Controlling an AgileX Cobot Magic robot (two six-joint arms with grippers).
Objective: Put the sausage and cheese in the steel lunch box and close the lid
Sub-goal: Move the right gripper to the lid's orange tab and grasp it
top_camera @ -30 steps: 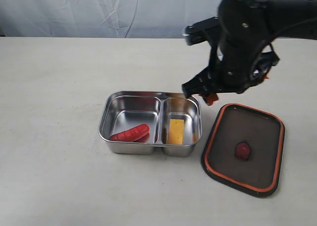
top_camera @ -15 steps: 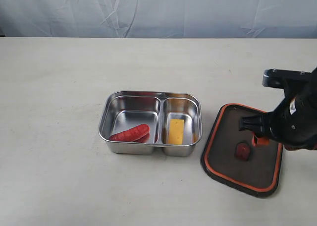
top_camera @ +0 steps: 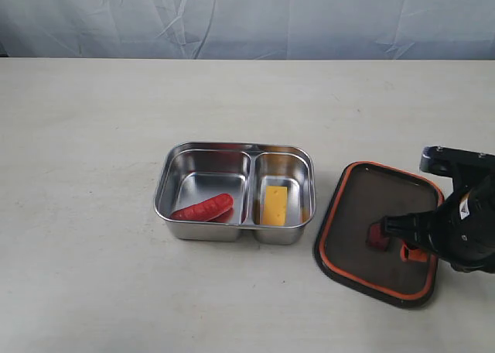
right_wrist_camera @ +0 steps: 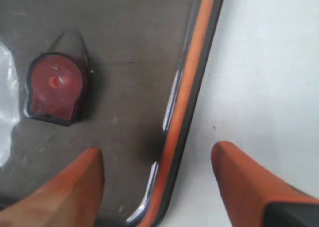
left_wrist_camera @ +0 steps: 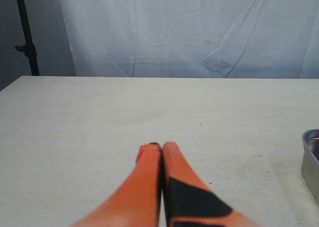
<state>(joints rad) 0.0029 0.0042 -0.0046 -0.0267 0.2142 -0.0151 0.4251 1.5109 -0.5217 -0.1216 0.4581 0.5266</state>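
The steel lunch box (top_camera: pixel 172 179) sits mid-table. The red sausage (top_camera: pixel 203 207) lies in its larger compartment and the yellow cheese (top_camera: pixel 274 204) in the smaller one. To its right the dark lid (top_camera: pixel 363 206) lies flat with its orange rim and centre tab (top_camera: pixel 377 237). My right gripper (top_camera: pixel 406 243) is low over the lid's right side. In the right wrist view the right gripper (right_wrist_camera: pixel 157 152) is open and straddles the lid's rim (right_wrist_camera: pixel 197 77), one finger over the lid (right_wrist_camera: pixel 124 48) and one over the table. My left gripper (left_wrist_camera: pixel 160 147) is shut on nothing above bare table.
A light cloth backdrop (top_camera: pixel 247 16) closes the far side of the pale table (top_camera: pixel 85 121). A corner of the lunch box (left_wrist_camera: pixel 311 155) shows at the side of the left wrist view. The left arm is outside the exterior view.
My right arm has swung from above the lunch box's far right corner over to the right and down, ending low at the lid's right edge. The lunch box, sausage, cheese and lid have not moved.
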